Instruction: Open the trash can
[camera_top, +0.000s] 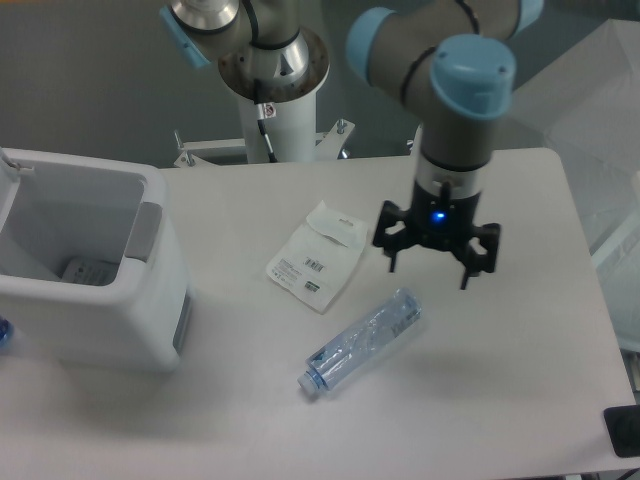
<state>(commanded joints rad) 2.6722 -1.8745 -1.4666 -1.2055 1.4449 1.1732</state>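
Note:
The trash can (150, 320) is a large white boxy bin at the table's left edge. Its top stands open and I can see down into it, where a small packet lies on the bottom. A grey tab (143, 232) sits on its right rim. My gripper (428, 268) hangs open above the table's right half, far from the bin, with nothing between its fingers. It points down, high above the table, behind and to the right of a plastic bottle.
A clear plastic bottle (362, 341) lies on its side near the table's middle. A white paper packet (317, 256) lies flat beside it toward the back. The arm's base post (280, 110) rises at the table's back edge. A translucent cover (590, 110) stands at the far right.

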